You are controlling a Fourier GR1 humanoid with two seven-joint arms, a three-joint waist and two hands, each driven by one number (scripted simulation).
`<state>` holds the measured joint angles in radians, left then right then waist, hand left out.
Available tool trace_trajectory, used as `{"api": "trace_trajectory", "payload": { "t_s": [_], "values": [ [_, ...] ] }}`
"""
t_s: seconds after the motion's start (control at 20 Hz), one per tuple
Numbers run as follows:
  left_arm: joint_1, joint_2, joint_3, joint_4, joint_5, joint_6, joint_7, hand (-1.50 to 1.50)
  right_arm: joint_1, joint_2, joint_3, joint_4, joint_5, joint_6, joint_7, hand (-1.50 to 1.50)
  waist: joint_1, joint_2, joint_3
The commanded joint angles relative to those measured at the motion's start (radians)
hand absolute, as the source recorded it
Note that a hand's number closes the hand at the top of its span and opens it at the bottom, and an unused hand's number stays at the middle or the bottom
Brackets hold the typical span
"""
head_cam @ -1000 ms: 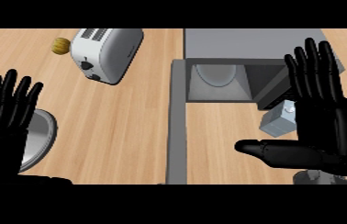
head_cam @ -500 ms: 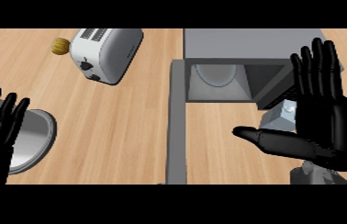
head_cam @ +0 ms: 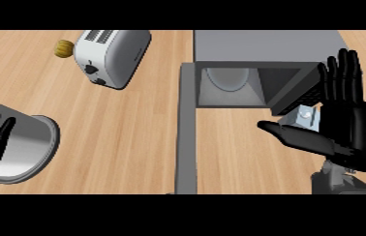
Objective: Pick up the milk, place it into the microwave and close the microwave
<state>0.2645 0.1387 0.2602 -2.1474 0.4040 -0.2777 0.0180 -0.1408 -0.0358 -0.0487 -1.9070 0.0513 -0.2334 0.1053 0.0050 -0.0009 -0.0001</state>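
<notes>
The milk point(head_cam: 304, 116), a small pale-blue carton, stands on the counter just in front of the microwave's right front corner. My right hand point(head_cam: 340, 118) is open beside it, with the fingers straight up on the carton's right and the thumb stretched left below it. The thumb hides the lower part of the carton. The grey microwave point(head_cam: 265, 45) sits at the top right. Its cavity point(head_cam: 227, 84) is open, and the door point(head_cam: 187, 138) swings out toward me. At the left edge only a straight finger of my left hand point(head_cam: 6, 135) shows, over a silver round dish point(head_cam: 32, 150).
A white toaster point(head_cam: 112, 56) lies at the upper left, with a small yellow object point(head_cam: 64, 48) beside it. The open door splits the wooden counter point(head_cam: 121, 133) into a left and a right part.
My left hand has slid down and left, almost out of view, uncovering the silver dish. My right hand has closed in on the milk and hides more of it.
</notes>
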Motion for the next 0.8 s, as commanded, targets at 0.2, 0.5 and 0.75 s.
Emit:
{"api": "trace_trajectory", "payload": {
  "t_s": [0.2, 0.5, 0.75],
  "values": [
    [-0.036, 0.005, 0.034, 0.046, 0.010, -0.023, 0.017, -1.50, 0.045, -0.027, -0.120, 0.200, -0.083, 0.040, -0.156, -1.50, -0.003, 0.002, 0.001],
    [0.063, -0.036, 0.059, 0.012, -0.005, -0.105, -0.067, -1.50, 0.102, -0.004, -0.124, 0.255, -0.072, 0.027, -0.241, -1.50, 0.001, 0.000, 0.000],
    [0.051, -0.057, 0.013, -0.057, -0.014, -0.054, 0.007, -1.50, 0.131, -0.013, -0.164, 0.323, -0.096, 0.048, -0.316, -1.50, 0.000, 0.001, 0.001]
  ]
}}
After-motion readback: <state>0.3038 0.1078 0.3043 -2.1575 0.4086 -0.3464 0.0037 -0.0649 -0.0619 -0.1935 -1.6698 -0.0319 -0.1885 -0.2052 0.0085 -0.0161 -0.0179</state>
